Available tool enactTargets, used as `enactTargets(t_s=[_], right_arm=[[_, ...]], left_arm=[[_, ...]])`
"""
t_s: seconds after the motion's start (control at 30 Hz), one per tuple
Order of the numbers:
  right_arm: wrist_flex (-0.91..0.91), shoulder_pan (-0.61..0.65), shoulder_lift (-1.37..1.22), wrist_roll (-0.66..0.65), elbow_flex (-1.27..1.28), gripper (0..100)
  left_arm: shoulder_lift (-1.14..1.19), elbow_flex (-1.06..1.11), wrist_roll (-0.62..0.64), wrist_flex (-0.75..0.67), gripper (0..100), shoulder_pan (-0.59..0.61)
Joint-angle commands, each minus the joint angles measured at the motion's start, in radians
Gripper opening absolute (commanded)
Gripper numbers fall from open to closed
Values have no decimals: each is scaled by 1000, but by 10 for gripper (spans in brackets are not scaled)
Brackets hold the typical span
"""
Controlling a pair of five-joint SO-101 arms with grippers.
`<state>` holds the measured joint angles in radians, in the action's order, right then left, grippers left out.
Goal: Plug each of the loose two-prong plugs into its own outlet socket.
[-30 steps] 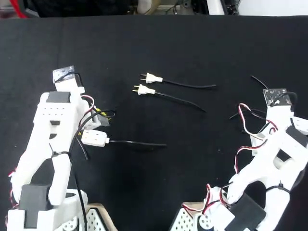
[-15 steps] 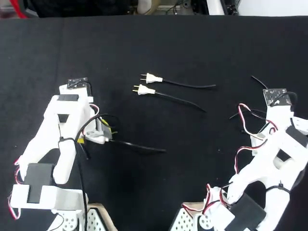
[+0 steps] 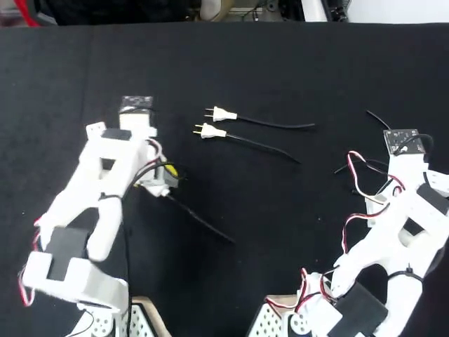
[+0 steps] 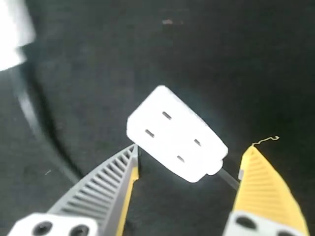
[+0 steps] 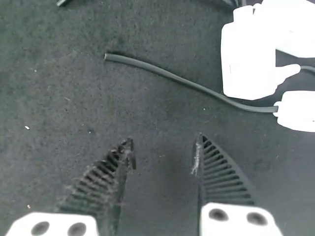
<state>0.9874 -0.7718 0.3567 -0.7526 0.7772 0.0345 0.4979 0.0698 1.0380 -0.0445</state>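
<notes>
The outlet socket (image 4: 174, 142) sits between the tips of the wide-spread left fingers (image 4: 101, 189).

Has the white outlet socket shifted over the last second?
Yes. The outlet socket has slid toward the nearer plug, which stayed put; its cord swung with it.

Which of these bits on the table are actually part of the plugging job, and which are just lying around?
Part of the job:
farther two-prong plug; nearer two-prong plug, both with black cords; white outlet block with its cord, at the left gripper.

Not part of it:
black table cover; clutter beyond the table's far edge; right gripper, open over bare cover.
</notes>
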Motion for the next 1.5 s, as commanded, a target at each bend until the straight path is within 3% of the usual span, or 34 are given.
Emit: enactTargets(t_s=[0.0,0.3,0.53,0.6,0.87,1.03,1.2,1.37,1.47], right_arm=[[-12,17,22,-6,-4,188],[-14,18,22,-6,-4,188],[-15,14,22,-8,-4,188],[-15,14,22,-8,-4,188],[-15,14,22,-8,-4,188],[-15,17,28,-8,-5,188],[-15,9,30,-5,-10,188],[-14,0,30,2,-10,188],[-15,0,30,2,-10,188]], left_arm=[[120,-139,-6,-5,320,-47],[393,-503,-15,138,314,-2],[433,-595,-112,232,48,-38],[431,-591,-130,252,30,-42],[428,-582,-388,374,29,-108],[391,-507,-463,377,29,-245],[287,-303,-629,315,29,-421],[97,-94,-689,201,31,-456],[-37,19,-704,153,121,-450]])
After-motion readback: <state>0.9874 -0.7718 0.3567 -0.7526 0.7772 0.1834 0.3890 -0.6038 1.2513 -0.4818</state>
